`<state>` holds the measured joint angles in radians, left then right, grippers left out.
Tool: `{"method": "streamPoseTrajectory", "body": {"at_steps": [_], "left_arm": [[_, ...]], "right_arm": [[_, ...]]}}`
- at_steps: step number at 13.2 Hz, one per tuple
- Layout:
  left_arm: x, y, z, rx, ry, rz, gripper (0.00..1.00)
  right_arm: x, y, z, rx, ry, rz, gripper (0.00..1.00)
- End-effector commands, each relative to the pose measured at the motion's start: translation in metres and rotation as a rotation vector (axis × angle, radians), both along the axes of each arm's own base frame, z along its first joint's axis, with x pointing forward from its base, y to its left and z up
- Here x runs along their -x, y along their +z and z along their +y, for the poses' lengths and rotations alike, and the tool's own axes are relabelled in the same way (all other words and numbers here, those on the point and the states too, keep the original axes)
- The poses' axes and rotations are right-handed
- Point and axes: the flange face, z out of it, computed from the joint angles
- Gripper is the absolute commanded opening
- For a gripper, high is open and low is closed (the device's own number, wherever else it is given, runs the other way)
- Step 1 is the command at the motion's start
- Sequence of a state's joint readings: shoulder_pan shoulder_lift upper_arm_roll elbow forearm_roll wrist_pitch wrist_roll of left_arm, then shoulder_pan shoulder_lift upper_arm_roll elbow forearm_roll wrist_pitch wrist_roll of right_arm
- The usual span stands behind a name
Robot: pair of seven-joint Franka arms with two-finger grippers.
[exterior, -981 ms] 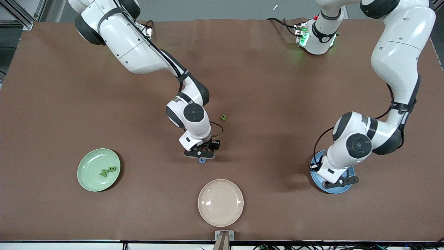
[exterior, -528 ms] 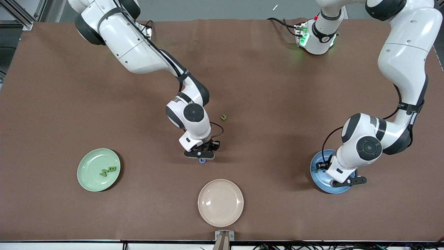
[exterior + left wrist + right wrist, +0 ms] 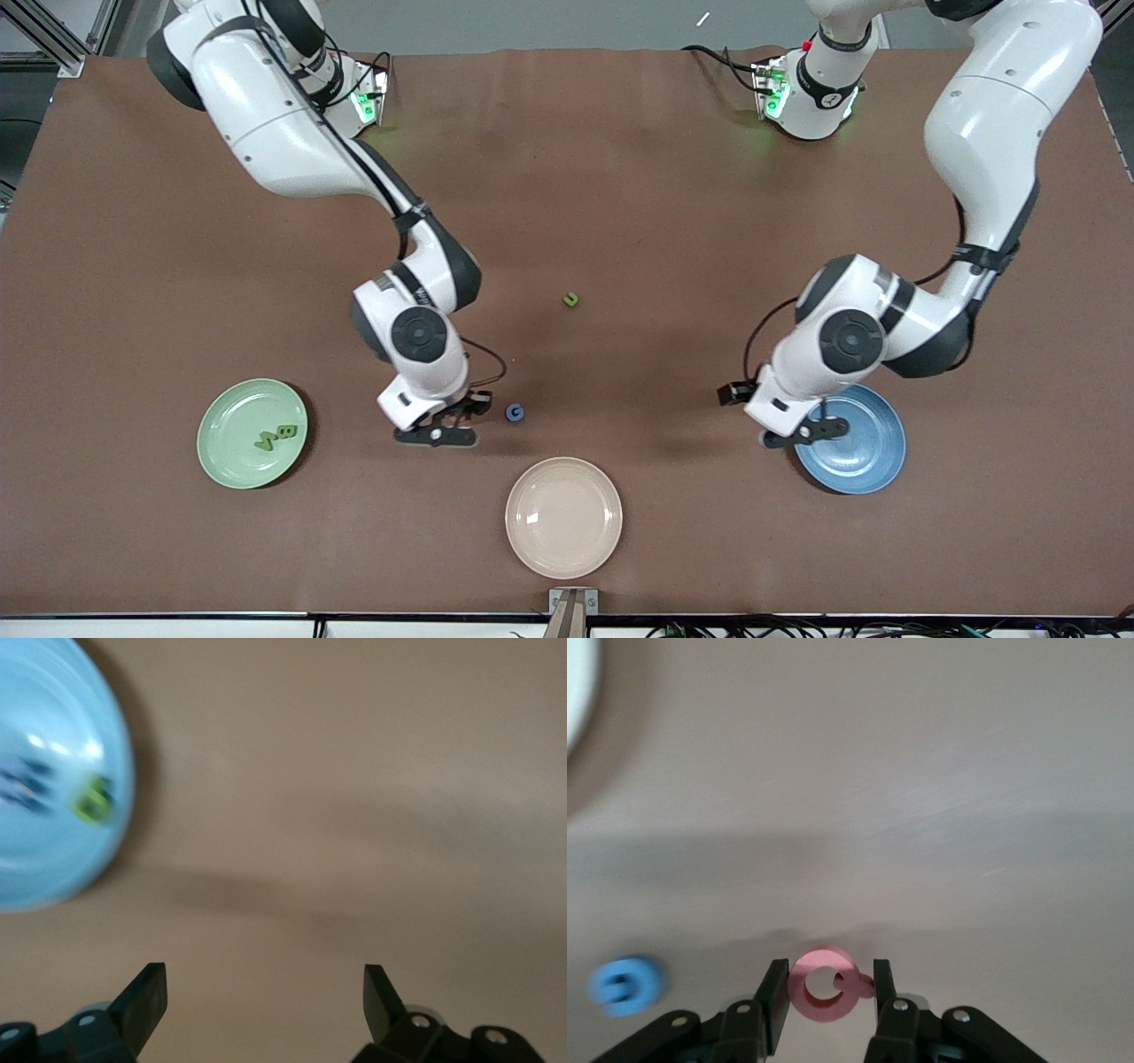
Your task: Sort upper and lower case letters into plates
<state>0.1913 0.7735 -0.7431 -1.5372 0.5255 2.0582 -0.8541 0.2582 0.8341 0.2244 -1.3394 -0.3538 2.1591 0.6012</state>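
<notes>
Three plates sit along the table edge nearest the front camera: a mint green plate [image 3: 252, 433] toward the right arm's end, a blue plate [image 3: 861, 447] toward the left arm's end, and a cream plate [image 3: 563, 517] between them, closest to that edge. The green plate holds two green letters [image 3: 276, 436]; the blue plate [image 3: 53, 771] shows one green letter [image 3: 92, 800] and a dark blurred one.

Two letters lie loose mid-table: a blue letter [image 3: 515, 412] and, farther from the front camera, a small green letter [image 3: 571, 299].

The right gripper [image 3: 436, 435], over bare table just beside the blue letter [image 3: 625, 985], pinches a pink letter [image 3: 825, 983]. The left gripper [image 3: 804, 431] hangs spread wide and empty at the blue plate's rim. Broad bare tabletop surrounds both.
</notes>
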Motion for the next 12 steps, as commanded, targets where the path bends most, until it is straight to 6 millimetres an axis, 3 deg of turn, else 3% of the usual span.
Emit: {"method": "streamPoseTrajectory", "body": {"at_steps": [1,5,6,10,11,12], "left_arm": [[0.040,-0.002,-0.076,-0.017,0.079,0.006,0.93],[0.107,-0.026,-0.179,0.001,0.155,0.025,0.90],[0.124,-0.032,-0.202,0.011,0.184,0.026,0.89],[0.165,-0.060,-0.241,-0.028,0.364,0.036,0.84],[0.170,-0.064,-0.243,-0.034,0.414,0.037,0.83],[0.174,-0.067,-0.244,-0.045,0.473,0.041,0.83]], "right_arm": [[-0.023,0.026,-0.086,0.022,0.114,0.052,0.04],[-0.045,0.029,-0.218,0.004,0.309,0.128,0.04],[-0.045,0.025,-0.241,-0.010,0.350,0.143,0.05],[-0.038,0.004,-0.317,-0.022,0.465,0.196,0.10],[-0.037,-0.004,-0.328,-0.024,0.482,0.207,0.13],[-0.035,-0.010,-0.338,-0.026,0.493,0.214,0.26]]}}
